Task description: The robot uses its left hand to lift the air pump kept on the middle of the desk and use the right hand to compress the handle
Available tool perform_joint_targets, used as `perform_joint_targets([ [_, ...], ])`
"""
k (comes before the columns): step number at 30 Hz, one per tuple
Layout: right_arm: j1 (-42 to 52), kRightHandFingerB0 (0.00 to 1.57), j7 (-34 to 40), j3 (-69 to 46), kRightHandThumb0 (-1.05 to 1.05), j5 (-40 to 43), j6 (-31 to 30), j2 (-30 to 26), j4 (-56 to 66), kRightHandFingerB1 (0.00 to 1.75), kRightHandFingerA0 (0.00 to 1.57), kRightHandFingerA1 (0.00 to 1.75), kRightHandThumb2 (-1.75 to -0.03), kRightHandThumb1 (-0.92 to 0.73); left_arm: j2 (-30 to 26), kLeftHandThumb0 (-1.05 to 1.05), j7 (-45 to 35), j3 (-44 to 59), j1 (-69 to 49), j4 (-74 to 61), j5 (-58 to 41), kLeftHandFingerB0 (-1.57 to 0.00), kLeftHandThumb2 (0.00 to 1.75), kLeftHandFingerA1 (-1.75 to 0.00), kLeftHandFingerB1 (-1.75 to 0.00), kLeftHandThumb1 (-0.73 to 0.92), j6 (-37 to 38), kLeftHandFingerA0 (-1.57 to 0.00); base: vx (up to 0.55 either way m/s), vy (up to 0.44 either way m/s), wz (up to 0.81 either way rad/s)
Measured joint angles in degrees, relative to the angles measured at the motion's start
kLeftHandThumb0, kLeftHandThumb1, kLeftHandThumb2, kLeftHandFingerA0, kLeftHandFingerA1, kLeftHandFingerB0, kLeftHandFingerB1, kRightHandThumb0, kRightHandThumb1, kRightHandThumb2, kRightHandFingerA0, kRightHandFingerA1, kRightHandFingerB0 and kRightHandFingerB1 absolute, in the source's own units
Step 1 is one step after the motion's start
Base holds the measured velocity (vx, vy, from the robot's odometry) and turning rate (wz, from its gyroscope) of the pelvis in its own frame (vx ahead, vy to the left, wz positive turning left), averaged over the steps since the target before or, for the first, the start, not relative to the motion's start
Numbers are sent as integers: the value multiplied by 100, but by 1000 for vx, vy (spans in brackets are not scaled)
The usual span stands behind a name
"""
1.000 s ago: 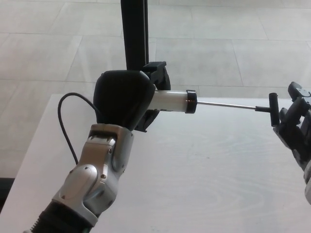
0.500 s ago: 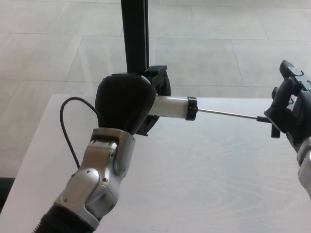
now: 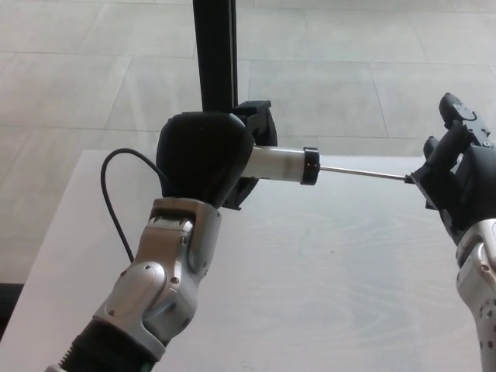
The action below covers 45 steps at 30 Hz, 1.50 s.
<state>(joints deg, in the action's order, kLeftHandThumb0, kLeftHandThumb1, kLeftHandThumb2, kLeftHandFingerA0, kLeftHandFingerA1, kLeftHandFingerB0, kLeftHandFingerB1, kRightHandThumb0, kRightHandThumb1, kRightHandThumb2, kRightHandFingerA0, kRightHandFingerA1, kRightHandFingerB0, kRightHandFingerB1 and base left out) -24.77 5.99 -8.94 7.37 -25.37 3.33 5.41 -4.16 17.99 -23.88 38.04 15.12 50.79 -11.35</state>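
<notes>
Held up over the pale tabletop (image 3: pixel 310 294) near its far edge, the air pump (image 3: pixel 283 164) lies level in the clamped left hand (image 3: pixel 203 155), its rod running right to the handle (image 3: pixel 422 186) mostly hidden by the right hand (image 3: pixel 457 182), while a black post (image 3: pixel 215 54) stands close behind and a black cable (image 3: pixel 112 201) loops left.

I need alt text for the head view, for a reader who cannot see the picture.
The robot's left hand holds an air pump level above a white desk, its thin rod fully extended to the right. The right hand is at the handle on the rod's end. A black cable loops left.
</notes>
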Motion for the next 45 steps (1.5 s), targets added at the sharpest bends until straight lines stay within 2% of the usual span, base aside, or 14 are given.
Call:
perform_joint_targets([
  [1,27,0,5,-17,-97,8,12,46,16,13,0,6,-104,-81,5,-23,0,0,3,2,0,-91,104,-137,-114,50,0,-121,0,0,0],
  [7,155,0,22,-98,-89,97,225,331,172,22,0,20,-129,-87,12,-23,-2,-1,5,39,6,-89,104,-136,-115,51,-38,-120,0,0,0],
  [10,150,0,19,-67,-91,111,336,371,213,20,0,17,-131,-91,17,-22,-2,-3,14,69,6,-78,85,-156,-118,60,-44,-88,0,0,0],
  [21,-78,0,18,336,-101,149,423,527,755,21,0,19,-108,-83,72,-16,88,-63,92,437,0,-72,105,-175,-151,50,-37,-88,0,0,0],
  [29,-90,4,41,682,-90,87,418,559,907,24,0,20,-126,-82,163,-17,108,-105,165,554,-46,-86,98,-170,-109,55,-36,-93,0,0,0],
  [31,-62,6,45,756,-90,71,418,559,912,24,0,20,-126,-81,163,-21,120,-107,177,556,-47,-91,105,-135,-115,48,-34,-121,0,0,0],
  [33,-47,7,65,846,-95,25,415,554,916,20,0,16,-129,-86,164,-16,127,-115,183,565,-48,-69,99,-175,-155,56,-32,-90,0,0,0],
  [34,-44,2,82,915,-97,-31,391,535,932,27,0,22,-89,-92,169,-13,127,-119,184,573,-48,-73,102,-169,-139,56,-32,-92,0,0,0],
  [35,-43,9,94,966,-102,-71,369,520,949,15,1,12,-131,-91,173,-21,127,-122,189,578,-47,-93,105,-134,-118,49,-32,-118,0,0,0],
  [37,-43,2,102,1100,-94,-167,303,468,1001,26,0,19,-87,-92,173,-20,132,-139,233,615,-41,-81,73,-170,-103,61,-34,-90,0,0,0],
  [38,-43,5,105,1152,-101,-209,275,445,1023,13,0,10,-129,-92,175,-20,139,-146,255,626,-40,-86,74,-167,-69,60,-34,-94,0,0,0],
  [40,-43,0,105,1281,-92,-295,239,366,1054,25,0,14,-85,-92,183,-29,150,-145,289,646,-52,-87,72,-168,-88,73,-23,-95,0,0,0],
  [44,-41,0,102,1442,-94,-401,196,316,1111,22,0,12,-85,-92,421,-35,153,139,240,644,-367,-83,73,-151,-99,76,158,-94,0,0,0],
  [45,-41,0,97,1508,-94,-438,171,300,1138,21,0,13,-83,-92,411,-29,168,110,244,655,-377,-87,90,-131,-100,42,190,-120,0,0,0],
])
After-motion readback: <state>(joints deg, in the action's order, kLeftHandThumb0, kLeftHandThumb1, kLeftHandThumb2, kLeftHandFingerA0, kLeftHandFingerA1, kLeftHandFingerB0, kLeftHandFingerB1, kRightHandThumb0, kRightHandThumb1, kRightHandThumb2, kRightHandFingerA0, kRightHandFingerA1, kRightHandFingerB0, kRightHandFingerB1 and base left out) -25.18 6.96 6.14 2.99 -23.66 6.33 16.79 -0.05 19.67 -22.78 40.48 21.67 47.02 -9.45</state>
